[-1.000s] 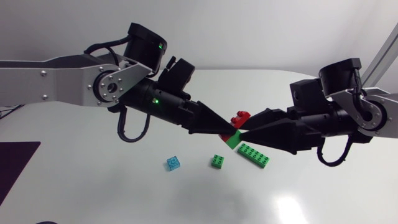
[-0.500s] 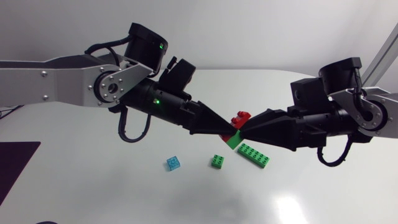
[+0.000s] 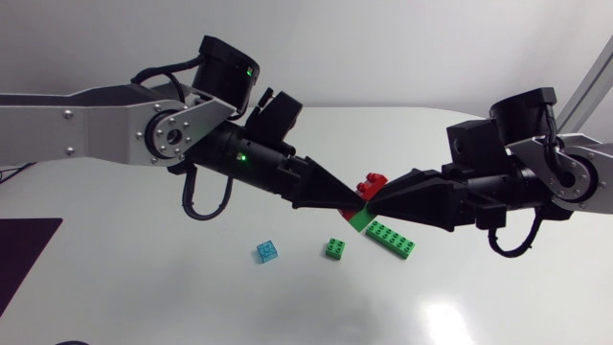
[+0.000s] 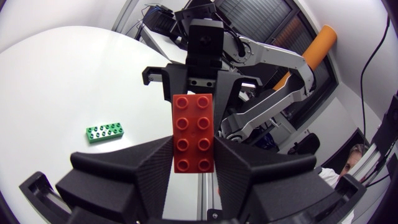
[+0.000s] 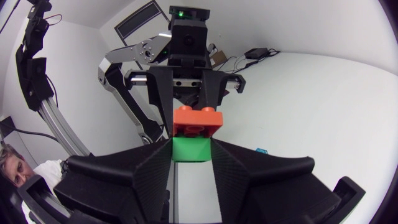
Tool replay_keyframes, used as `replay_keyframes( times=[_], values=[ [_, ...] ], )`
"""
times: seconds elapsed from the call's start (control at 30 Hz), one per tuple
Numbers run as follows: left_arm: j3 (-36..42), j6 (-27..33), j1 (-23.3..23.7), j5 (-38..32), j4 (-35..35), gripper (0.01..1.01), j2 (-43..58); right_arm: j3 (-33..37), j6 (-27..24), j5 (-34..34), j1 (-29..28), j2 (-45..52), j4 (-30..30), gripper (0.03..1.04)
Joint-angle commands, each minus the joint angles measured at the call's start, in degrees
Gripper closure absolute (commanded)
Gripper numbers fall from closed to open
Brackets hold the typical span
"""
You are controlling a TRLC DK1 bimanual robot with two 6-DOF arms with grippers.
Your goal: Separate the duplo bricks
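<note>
**Item 1. Table**: white top, smooth and slightly glossy. It lies under the left gripper and the right gripper, which meet tip to tip above its middle. Its far edge curves round beyond both grippers. In the left wrist view the same white surface spreads ahead of that gripper and off to one side. In the right wrist view it shows beside and beyond that gripper's fingers.

**Item 2. Glare spot**: a bright round reflection on the table, on the near side of the right gripper and well apart from it.

**Item 3. Dark purple patch**: flat and straight-edged, far out to the left, on the near side of the left gripper. Whether it lies on the table or past its edge cannot be told.
</note>
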Motion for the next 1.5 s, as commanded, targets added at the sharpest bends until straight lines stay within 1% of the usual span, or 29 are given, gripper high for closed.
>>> replay_keyframes(
  times=[0.0, 0.07, 0.13, 0.17, 0.93, 1.03, 1.17, 1.3, 1.4, 1.47],
  values=[
    [-0.2, -0.7, -0.9, 1.5, 0.5, 0.81, -0.9, -0.3, 0.9, -0.4, 1.1, -0.5, -0.8, 0.71],
    [-0.1, -0.6, -0.6, 1.5, 0.5, 0.81, -0.9, -0.3, 0.9, -0.4, 1.4, -0.5, -1.0, 0.71],
    [-0.1, -0.5, -0.4, 1.5, 0.5, 0.81, -1.0, -0.4, 0.9, -0.4, 1.7, -0.6, -1.0, 0.8],
    [-0.1, -0.4, -0.4, 1.5, 0.5, 0.81, -1.0, -0.4, 0.9, -0.4, 1.7, -0.7, -1.0, 0.81],
    [1.5, -0.2, 3.9, 1.5, 0.2, 0.808, -2.6, -1.8, 0.4, -0.4, 1.7, -0.9, -1.0, 0.81],
    [1.3, 0.3, 3.9, 1.2, 0.2, 0.81, -3.3, -1.8, 0.5, -0.4, 1.7, -1.1, -1.3, 0.81],
    [0.4, 2.6, 2.1, -2.5, -0.6, 0.81, -4.0, -1.0, 0.7, 0.3, 1.8, -1.2, -2.6, 0.81],
    [0.5, 6.6, 0.8, -5.4, -4.8, 0.81, -3.9, -0.4, 0.5, 1.3, 1.1, -1.5, -3.7, 0.81],
    [1.2, 12.1, 0.6, -8.2, -10.2, 0.81, -4.0, -0.7, -0.9, 1.5, -0.5, -2.0, -4.9, 0.81],
    [1.1, 16.8, 1.2, -11.7, -12.8, 0.808, -4.0, -0.5, -3.5, 1.8, -1.7, -2.4, -7.2, 0.81]
  ],
)
